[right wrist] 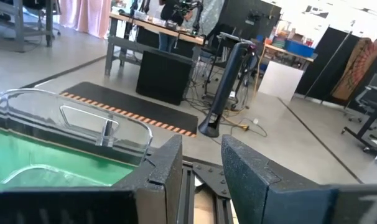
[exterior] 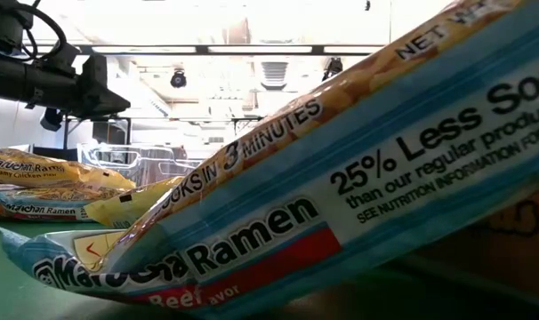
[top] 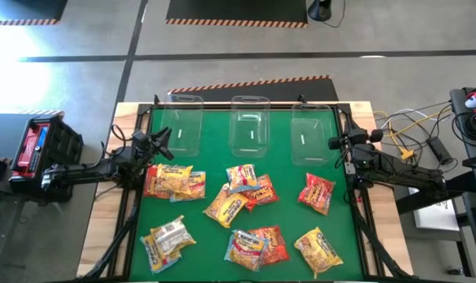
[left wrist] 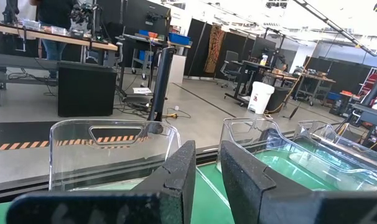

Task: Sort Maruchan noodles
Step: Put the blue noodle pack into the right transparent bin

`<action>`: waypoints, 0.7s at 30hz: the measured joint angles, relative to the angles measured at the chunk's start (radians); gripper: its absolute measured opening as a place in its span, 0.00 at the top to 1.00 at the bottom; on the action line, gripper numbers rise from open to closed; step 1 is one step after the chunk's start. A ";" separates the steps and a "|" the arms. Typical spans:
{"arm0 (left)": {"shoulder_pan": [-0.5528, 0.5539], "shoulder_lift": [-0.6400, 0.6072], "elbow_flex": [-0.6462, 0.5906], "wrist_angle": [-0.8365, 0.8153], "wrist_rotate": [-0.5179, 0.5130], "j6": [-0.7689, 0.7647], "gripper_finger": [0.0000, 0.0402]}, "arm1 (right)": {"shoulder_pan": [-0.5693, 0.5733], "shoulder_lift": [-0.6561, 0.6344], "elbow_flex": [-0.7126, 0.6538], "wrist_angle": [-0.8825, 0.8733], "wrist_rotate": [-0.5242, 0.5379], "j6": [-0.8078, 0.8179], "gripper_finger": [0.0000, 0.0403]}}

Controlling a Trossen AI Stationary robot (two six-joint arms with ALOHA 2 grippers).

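left gripper [top: 161, 141] at the mat's [top: 214, 141] left edge, fingers [left wrist: 176, 180] slightly parted, empty. packets [top: 238, 212] scattered over the near half, long axes mixed; nearest one [exterior: 341, 196] reads "maruchan ramen", "25% less", "beef". three bins [top: 250, 126] along the far edge. right gripper [top: 340, 143] at the right edge, slightly parted, empty.

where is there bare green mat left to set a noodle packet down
Free: the strip between the three clear bins and the noodle packets, and the gap between the two packet piles on the left. Crowded: the middle and near right, where packets overlap.
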 joint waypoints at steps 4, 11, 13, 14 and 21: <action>0.000 0.000 0.000 0.000 0.000 0.000 0.85 | 0.000 0.000 0.000 0.000 0.000 -0.002 0.75; 0.000 0.000 0.000 0.000 0.000 0.000 0.85 | 0.000 0.000 0.000 0.000 0.000 -0.002 0.75; 0.000 0.000 0.000 0.000 0.000 0.000 0.85 | 0.000 0.000 0.000 0.000 0.000 -0.002 0.75; 0.000 0.000 0.000 0.000 0.000 0.000 0.85 | 0.000 0.000 0.000 0.000 0.000 -0.002 0.75; 0.000 0.000 0.000 -0.006 0.000 0.018 0.85 | 0.000 0.000 0.000 0.000 -0.001 -0.002 0.75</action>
